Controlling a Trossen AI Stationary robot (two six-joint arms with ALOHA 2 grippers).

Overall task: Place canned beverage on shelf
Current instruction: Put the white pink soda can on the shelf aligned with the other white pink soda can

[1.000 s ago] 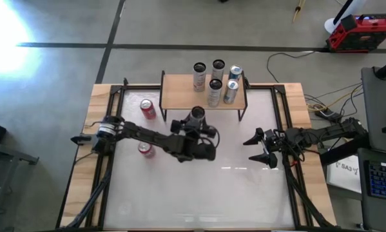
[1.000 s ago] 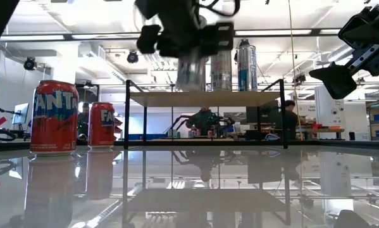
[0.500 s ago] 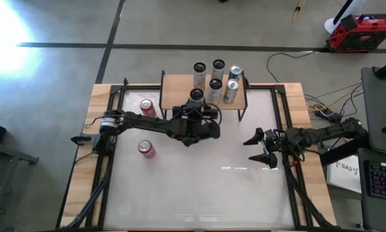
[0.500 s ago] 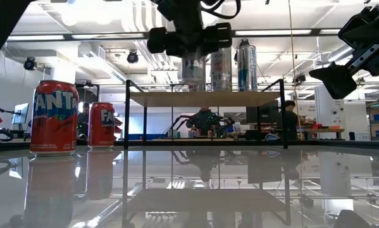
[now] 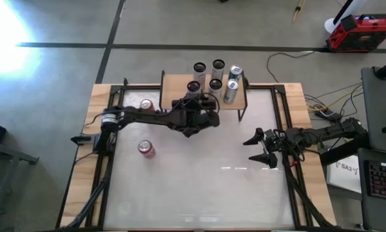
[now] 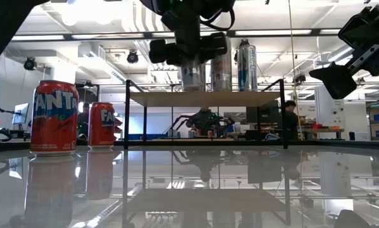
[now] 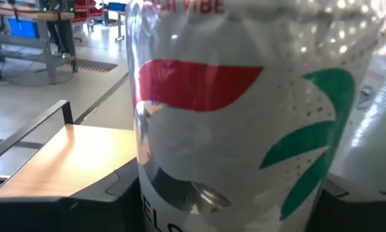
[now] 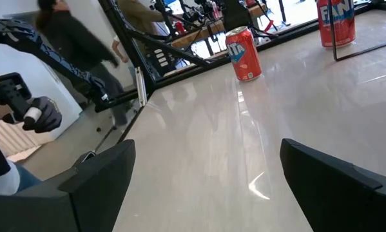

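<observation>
A tall silver can [image 7: 244, 116] with red and green marks stands upright in my left gripper [image 5: 194, 98], over the near left part of the shelf [image 5: 180, 87], a tan wooden top on black legs. In the low view the can's bottom [image 6: 192, 87] is at the height of the shelf top [image 6: 240, 98]; whether it touches I cannot tell. Several more tall cans [image 5: 216, 76] stand on the shelf's right half. My right gripper [image 5: 260, 147] waits open near the table's right edge, holding nothing. My left gripper pinches the can's side wall [image 7: 157, 187] between its two fingers [image 7: 102, 200], one on each side. The fingers run level, coming from the table's near side. In the low view they sit on the can's upper part [image 6: 190, 63]. The can stays upright.
Two red Fanta cans stand on the table left of the shelf: one [image 5: 145, 149] nearer the front, one [image 5: 146, 104] partly under my left arm. Both show in the low view [image 6: 54, 117] [image 6: 101, 125]. The glossy table middle [image 5: 205, 180] lies bare. People and benches show beyond.
My left gripper has carried the can toward the table's far edge and slightly up, from in front of the shelf to over its near left part. The can has stayed upright in the hold. My right arm has kept still.
</observation>
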